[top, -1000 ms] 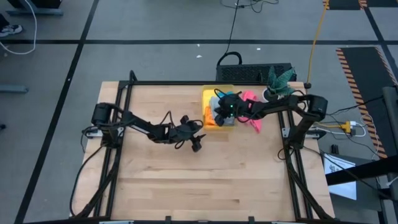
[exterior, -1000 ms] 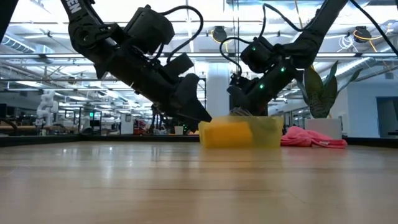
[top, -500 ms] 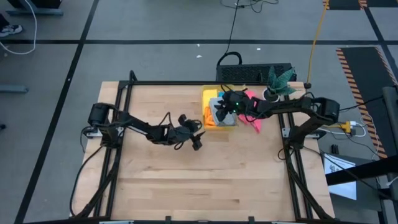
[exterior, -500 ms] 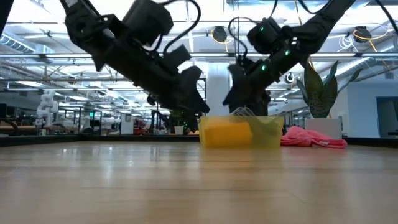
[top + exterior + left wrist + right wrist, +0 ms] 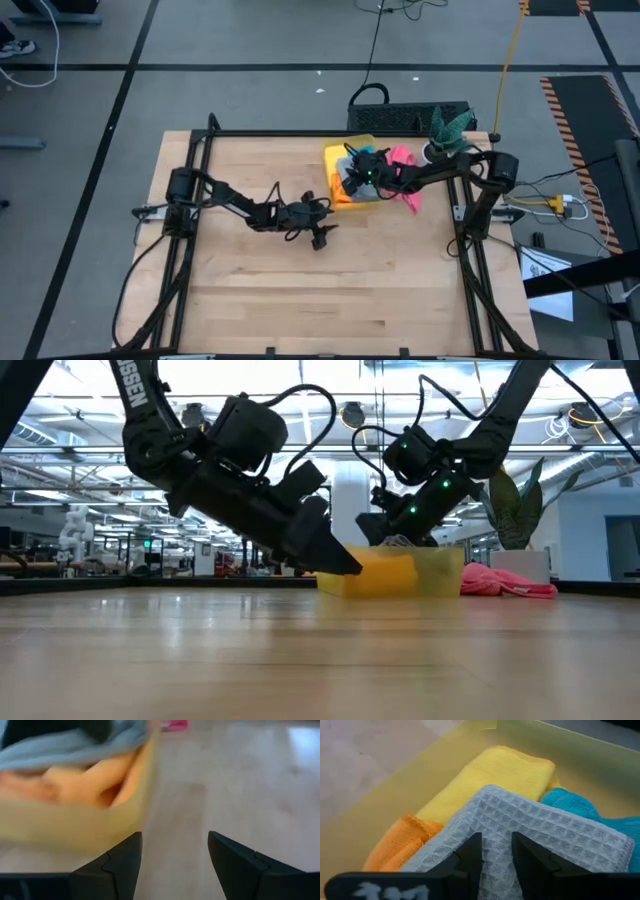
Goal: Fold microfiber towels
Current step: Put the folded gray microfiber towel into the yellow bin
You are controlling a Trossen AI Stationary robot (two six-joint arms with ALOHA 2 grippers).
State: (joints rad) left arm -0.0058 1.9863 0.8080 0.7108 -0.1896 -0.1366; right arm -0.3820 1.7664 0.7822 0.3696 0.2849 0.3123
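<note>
A translucent yellow bin (image 5: 330,165) stands at the table's far middle. In it lie a yellow towel (image 5: 490,775), an orange towel (image 5: 400,845), a bright blue towel (image 5: 570,802) and, on top, a light grey waffle towel (image 5: 545,835). A pink towel (image 5: 405,182) lies crumpled on the table to the right of the bin. My right gripper (image 5: 497,845) reaches down into the bin, part open at the grey towel. My left gripper (image 5: 175,855) hovers open, low over the table, just left of and nearer than the bin (image 5: 65,830), with nothing between its fingers. My right gripper holds its two fingers apart at the middle of the grey towel's top face (image 5: 496,827). The fingers slant down into the bin from the table's right side. The towel lies on the other towels in the bin.
A green-leaved plant in a white pot (image 5: 445,130) stands at the far right behind the pink towel. Black frame rails run along the table's left, right and far edges. The near half of the wooden tabletop (image 5: 330,290) is bare.
My left gripper has sunk lower and moved a little toward the bin, tipping closer to level. My right gripper rose slightly above the bin and has come back down into it.
</note>
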